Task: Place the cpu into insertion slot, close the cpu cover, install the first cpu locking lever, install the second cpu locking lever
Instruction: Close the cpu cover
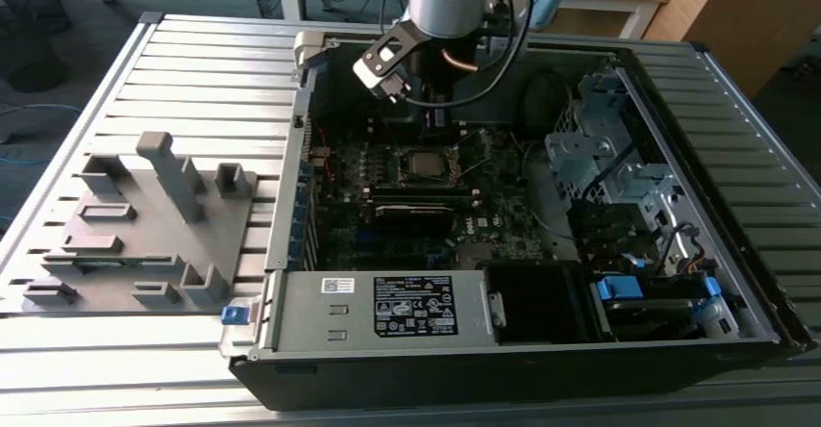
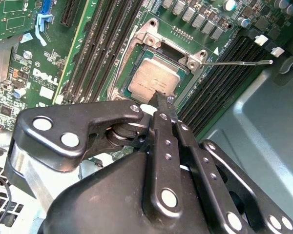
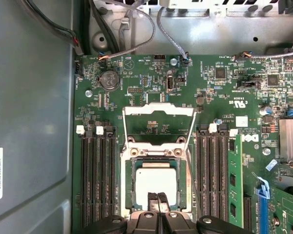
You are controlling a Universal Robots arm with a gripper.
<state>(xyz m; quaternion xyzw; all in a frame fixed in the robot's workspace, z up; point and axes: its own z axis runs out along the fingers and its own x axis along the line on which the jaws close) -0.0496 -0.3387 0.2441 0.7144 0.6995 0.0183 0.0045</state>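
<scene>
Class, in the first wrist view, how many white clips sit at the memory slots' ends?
4. One white clip and its neighbour sit on one side of the cpu; two more sit on the opposite side. More may be hidden at the slots' far ends.

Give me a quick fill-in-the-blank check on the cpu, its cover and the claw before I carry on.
1. The cpu sits inside the ___ on the green board.
2. The cpu cover is ___, swung off the cpu.
3. The claw, at the cpu's edge, has its fingertips ___.
4. The grey fixture plate lies on the exterior view's ___ of the computer case.

Missing words: socket; open; shut; left.
</scene>
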